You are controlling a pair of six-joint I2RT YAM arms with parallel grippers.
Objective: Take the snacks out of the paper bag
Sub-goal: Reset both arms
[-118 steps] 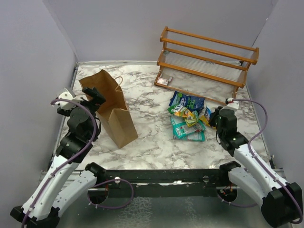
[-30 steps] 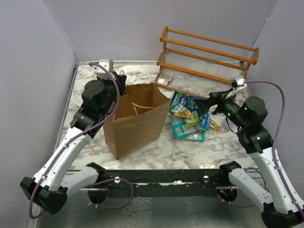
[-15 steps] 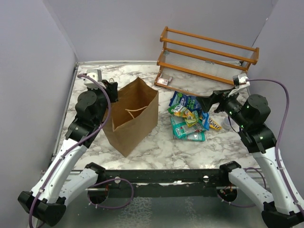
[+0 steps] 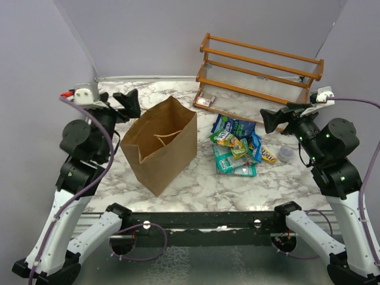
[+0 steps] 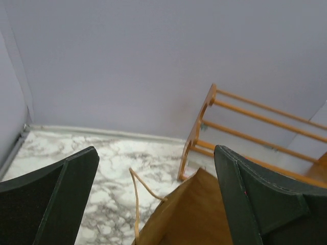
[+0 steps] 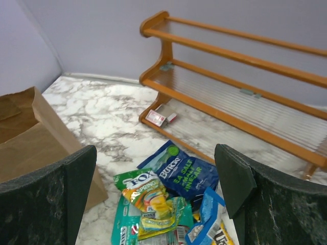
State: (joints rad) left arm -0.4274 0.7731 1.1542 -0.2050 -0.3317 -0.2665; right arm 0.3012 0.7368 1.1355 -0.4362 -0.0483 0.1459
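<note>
Both pairs of jaws stand spread wide and hold nothing: the left gripper (image 4: 130, 104) hangs in the air just off the upper left corner of the paper bag (image 4: 160, 148), and the right gripper (image 4: 270, 119) hangs above the far right of the marble table (image 4: 196, 184). In the top view the bag sits at about five o'clock from the left gripper, upright, its open mouth running roughly from eight to two o'clock. From the left wrist only its top edge and a loop handle (image 5: 135, 196) show between the fingers. The left arm is plainly the nearer to it. What shows of the bag's inside is brown paper and a handle loop. No packet is visible there, though its floor is hidden. The snacks (image 4: 237, 148) lie in a loose overlapping heap on the table at three o'clock from the bag, well apart from it. They sit between seven and eight o'clock from the right gripper, and the heap runs roughly twelve to six. The right wrist view puts a blue packet (image 6: 186, 173) at the far end and yellow-orange and teal ones nearer. Judging by this, the emptying looks done, unless something sits low in the bag.
</note>
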